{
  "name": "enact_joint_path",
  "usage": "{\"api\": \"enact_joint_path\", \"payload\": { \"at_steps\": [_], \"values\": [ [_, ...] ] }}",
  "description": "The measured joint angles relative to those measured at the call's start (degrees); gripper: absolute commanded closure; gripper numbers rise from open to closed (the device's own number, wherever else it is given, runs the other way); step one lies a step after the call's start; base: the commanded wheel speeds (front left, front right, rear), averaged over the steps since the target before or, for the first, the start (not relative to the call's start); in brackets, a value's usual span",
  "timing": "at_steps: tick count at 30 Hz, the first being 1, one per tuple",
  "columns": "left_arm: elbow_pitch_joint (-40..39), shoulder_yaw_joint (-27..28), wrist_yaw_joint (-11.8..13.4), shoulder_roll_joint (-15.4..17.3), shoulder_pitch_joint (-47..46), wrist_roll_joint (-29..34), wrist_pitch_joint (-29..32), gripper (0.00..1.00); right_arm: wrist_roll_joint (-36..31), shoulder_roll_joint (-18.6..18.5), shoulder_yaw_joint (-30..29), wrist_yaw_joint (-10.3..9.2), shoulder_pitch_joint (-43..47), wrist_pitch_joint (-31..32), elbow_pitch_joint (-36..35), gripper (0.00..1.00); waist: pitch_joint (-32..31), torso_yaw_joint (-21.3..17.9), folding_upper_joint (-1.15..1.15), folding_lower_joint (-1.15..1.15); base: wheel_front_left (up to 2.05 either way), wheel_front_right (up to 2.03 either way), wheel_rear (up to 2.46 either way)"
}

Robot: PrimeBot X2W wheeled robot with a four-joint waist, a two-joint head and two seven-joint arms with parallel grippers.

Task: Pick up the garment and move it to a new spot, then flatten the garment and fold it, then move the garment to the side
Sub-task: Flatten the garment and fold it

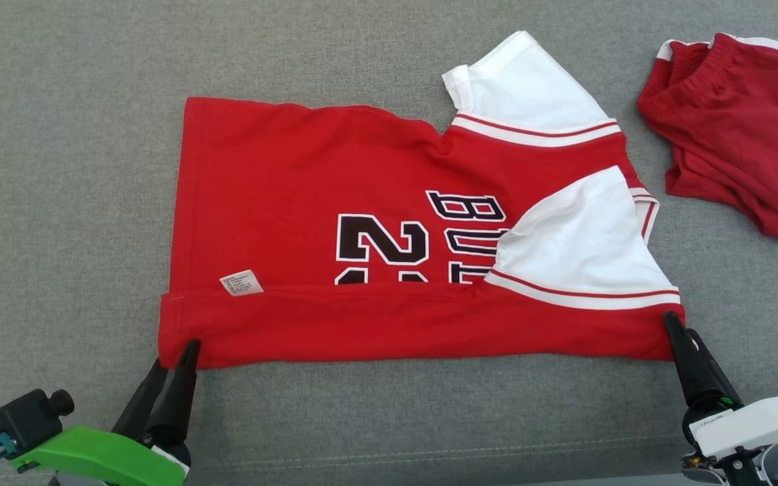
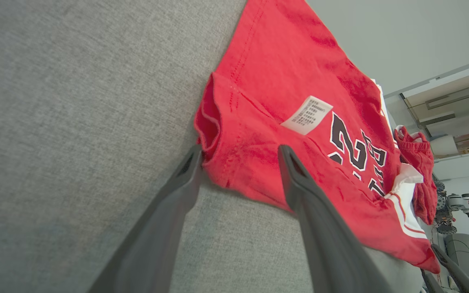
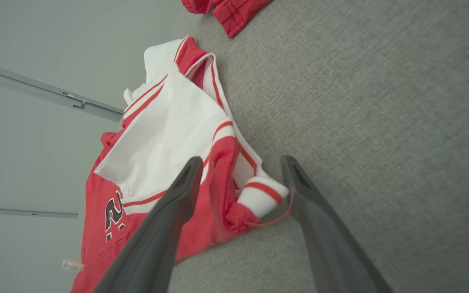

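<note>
A red garment [image 1: 362, 202] with white sleeves and black lettering lies spread on the grey fabric surface [image 1: 65, 202], its near edge folded up into a band. My left gripper [image 1: 176, 356] sits at the band's near left corner. In the left wrist view the left gripper [image 2: 240, 151] is open, its two fingers apart on either side of the garment [image 2: 259, 134] corner. My right gripper [image 1: 671, 322] touches the near right corner. The right wrist view shows the right gripper [image 3: 241, 160] open, with the bunched corner of the garment [image 3: 255, 199] lying loose between its fingers.
A second piece of red clothing [image 1: 733, 128] lies crumpled at the far right, a short gap from the garment's sleeves. A stitched seam [image 1: 429, 457] runs across the grey surface close to its near edge.
</note>
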Motion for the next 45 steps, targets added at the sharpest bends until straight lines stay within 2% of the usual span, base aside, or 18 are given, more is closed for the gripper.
{"api": "enact_joint_path", "payload": {
  "at_steps": [6,13,21,24,29,33,36,45],
  "values": [
    [-0.3,0.5,1.0,0.8,2.4,0.2,0.0,0.0,-1.0,-1.8,0.0,-0.54,0.4,1.0,-1.3,0.0,-1.2,0.4,0.0,0.0,0.0,0.0,0.0],
    [-2.0,2.4,1.8,3.0,2.6,1.9,-0.7,0.0,-6.2,-7.6,-1.8,-1.34,-0.5,1.4,-5.6,0.0,-2.1,0.3,0.0,0.0,0.0,0.0,0.0],
    [-7.2,-0.2,1.8,3.8,-0.6,5.1,0.5,0.0,-10.9,-13.9,-1.6,-2.86,-10.8,6.3,-9.2,0.0,-1.7,2.1,0.0,0.0,0.0,0.0,0.0],
    [-9.1,-1.5,1.7,3.9,-3.0,6.3,1.7,0.0,-13.3,-17.0,-1.5,-3.68,-15.4,8.9,-8.8,0.0,-1.1,3.3,0.0,0.0,0.0,0.0,0.0],
    [-11.6,-2.6,1.6,3.8,-6.0,7.1,3.1,0.0,-14.3,-19.4,-1.3,-5.19,-23.6,14.2,-6.8,0.0,0.4,5.7,0.0,0.0,0.0,0.0,0.0],
    [-12.2,-3.9,0.1,4.0,-11.0,7.7,5.5,0.0,-14.3,-20.7,-1.1,-5.99,-29.8,18.3,-5.1,0.0,2.5,7.5,0.0,0.0,0.0,0.0,0.0],
    [-12.0,-4.1,-1.2,5.4,-16.9,8.4,7.6,0.0,-14.7,-21.6,-0.6,-6.11,-34.0,20.9,-4.0,0.0,4.4,8.7,0.0,0.0,0.0,0.0,0.0],
    [-9.6,-5.4,-7.7,6.8,-31.9,6.9,14.4,0.0,-17.2,-22.2,4.7,-6.14,-44.0,27.8,-2.0,0.0,11.2,10.9,0.0,0.0,0.0,0.0,0.0]
  ]
}}
